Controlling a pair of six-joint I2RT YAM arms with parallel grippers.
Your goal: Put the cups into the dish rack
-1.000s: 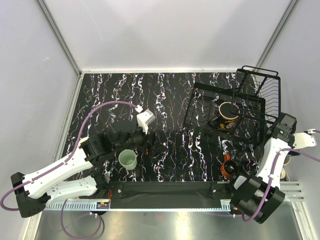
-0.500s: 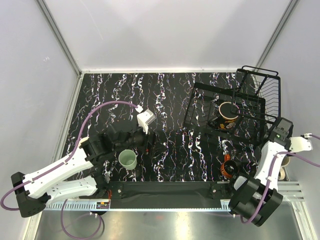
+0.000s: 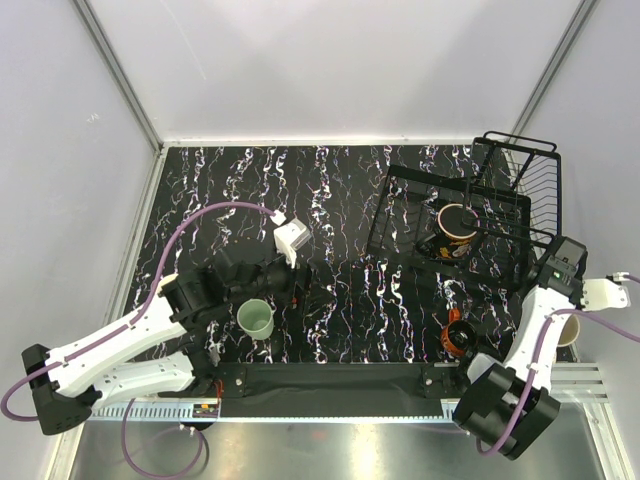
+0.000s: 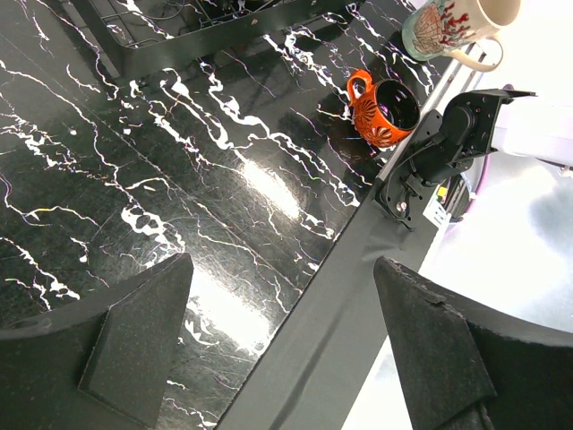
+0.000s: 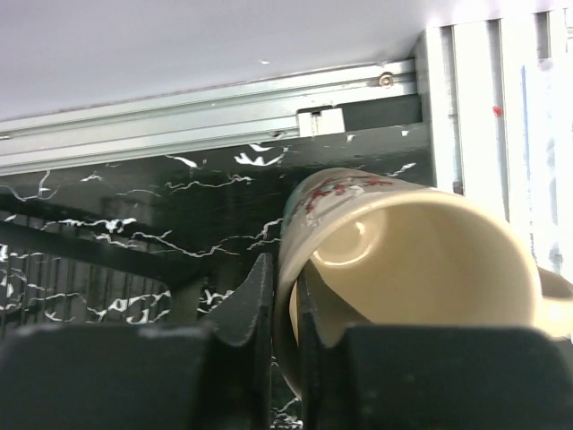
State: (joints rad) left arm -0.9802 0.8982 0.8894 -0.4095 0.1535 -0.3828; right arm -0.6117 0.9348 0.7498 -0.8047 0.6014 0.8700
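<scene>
The right gripper (image 5: 285,300) was clenched on the cream cup (image 5: 421,260). One finger stood outside the wall and the other inside, and the rim was pinched between them. In the view from above, this cup was at the far right edge of the table (image 3: 220,180), close to the wrist of the right arm and outside the dish rack (image 3: 405,210).

The black cup (image 3: 455,228) already sat in the basket of the rack, with its mouth up. The red cup (image 3: 458,335) was on the table near the front edge, between the rack and the base of the right arm. The green cup (image 3: 256,318) stood upright on the left side, just beside the left arm.

The left gripper (image 4: 285,269) was released. Its jaws were wide apart with only the marble surface between them, and it touched none of the cups.
</scene>
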